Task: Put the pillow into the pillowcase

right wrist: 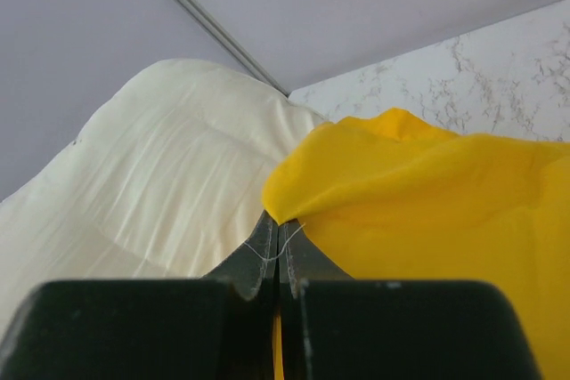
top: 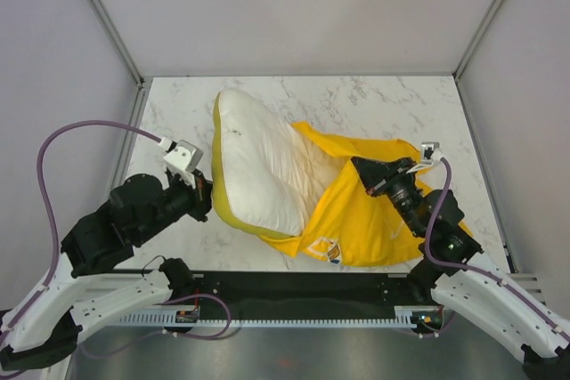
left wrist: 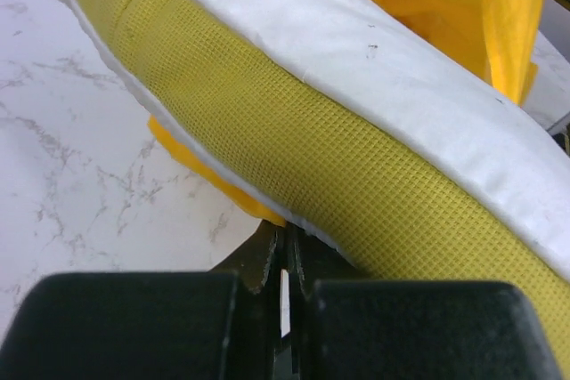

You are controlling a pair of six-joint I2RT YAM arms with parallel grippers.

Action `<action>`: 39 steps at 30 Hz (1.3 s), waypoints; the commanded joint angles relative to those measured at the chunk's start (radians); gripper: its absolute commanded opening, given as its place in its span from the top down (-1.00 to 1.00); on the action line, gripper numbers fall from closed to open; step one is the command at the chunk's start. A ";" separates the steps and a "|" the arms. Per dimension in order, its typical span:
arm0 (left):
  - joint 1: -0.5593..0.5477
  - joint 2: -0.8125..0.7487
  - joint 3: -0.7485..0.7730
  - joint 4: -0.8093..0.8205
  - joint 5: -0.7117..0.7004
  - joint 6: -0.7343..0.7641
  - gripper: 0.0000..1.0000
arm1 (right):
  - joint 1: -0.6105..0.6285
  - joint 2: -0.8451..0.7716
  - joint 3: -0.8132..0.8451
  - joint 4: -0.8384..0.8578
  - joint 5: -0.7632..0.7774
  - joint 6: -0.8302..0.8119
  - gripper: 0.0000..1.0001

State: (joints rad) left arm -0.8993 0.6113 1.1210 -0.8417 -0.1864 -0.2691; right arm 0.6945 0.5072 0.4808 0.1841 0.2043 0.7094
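The left end effector (top: 203,191) sits at the left edge of the pillow (top: 258,162), low against its yellow mesh band (left wrist: 267,157). Its fingers are pressed together (whether any cloth is nipped between them I cannot tell). The pillow is held up slanted above the marble surface (top: 374,100). Its left part is bare and white, and its right end is tucked into the mouth of the pillowcase (top: 374,220), which spreads out to the pillow's right. Right of the pillow, the right end effector (top: 361,166) pinches a raised fold of pillowcase.
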 commanded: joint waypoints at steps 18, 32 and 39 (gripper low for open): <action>-0.004 0.433 0.924 0.654 0.218 0.530 0.95 | 0.002 0.657 1.068 -0.176 -0.049 -0.097 1.00; -0.004 0.573 1.019 0.799 0.656 0.383 0.95 | 0.008 0.927 1.034 0.066 -0.230 0.130 1.00; -0.004 0.435 0.680 0.839 0.590 0.474 0.95 | -0.009 1.036 1.550 -0.167 -0.210 -0.026 1.00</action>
State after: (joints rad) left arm -0.8989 1.1282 1.8305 -0.1448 0.4004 0.1593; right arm 0.7143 1.6127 1.7676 -0.0547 -0.0483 0.7589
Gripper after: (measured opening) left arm 0.036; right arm 0.009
